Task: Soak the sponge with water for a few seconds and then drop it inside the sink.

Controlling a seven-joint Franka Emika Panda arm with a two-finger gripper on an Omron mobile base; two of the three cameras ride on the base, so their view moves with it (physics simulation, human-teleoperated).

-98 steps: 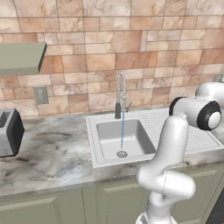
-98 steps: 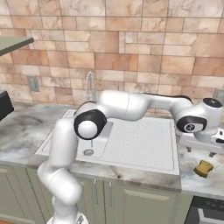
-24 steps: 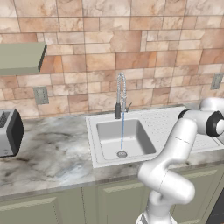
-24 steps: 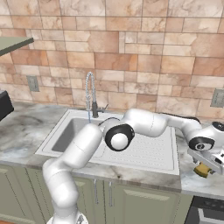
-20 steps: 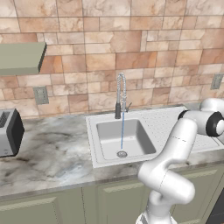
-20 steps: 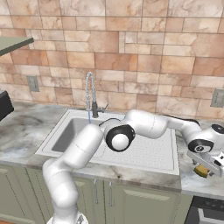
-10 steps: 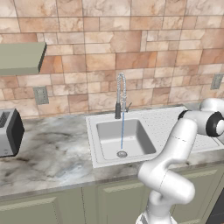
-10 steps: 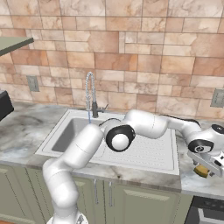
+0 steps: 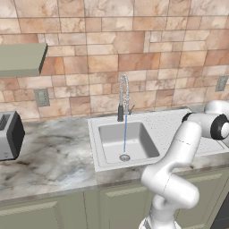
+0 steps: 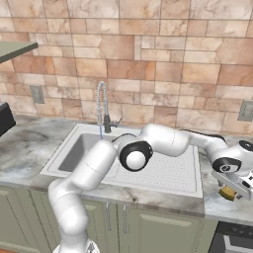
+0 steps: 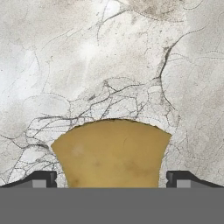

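- Leftmost, a dark toaster (image 9: 8, 136) sits on the marbled counter (image 9: 53, 156), under a grey-green shelf (image 9: 22, 59) on the brick-tile wall; a wall outlet (image 9: 41, 96) is set between them.
- Next comes the sink (image 9: 103, 165), a pale square basin let into the counter, with a round metal drain (image 9: 125, 157) at its floor and a ribbed drainboard (image 9: 167, 125) on its right.
- At the far rim of the basin stands the coiled-spring chrome tap (image 9: 123, 96); the water (image 9: 125, 134) falls from it in a thin pale-blue line straight onto the drain.
- Further right, the white arm reaches across the drainboard to the counter beyond the sink's right edge.
- At the far right the gripper (image 10: 232, 190) points down at the sponge (image 10: 227, 193), which lies on the counter just right of the sink, well apart from the water.
- From the hand camera the sponge (image 11: 111, 153) is a yellow-ochre block on veined marble, between the two fingertips (image 11: 41, 178); the jaws stand wide, one on each side of it, released rather than clamped.
- Whether the tips touch the sponge's sides is hard to judge, since its lower part is hidden by the grey gripper body.
- No brand, label or writing can be read on any surface.
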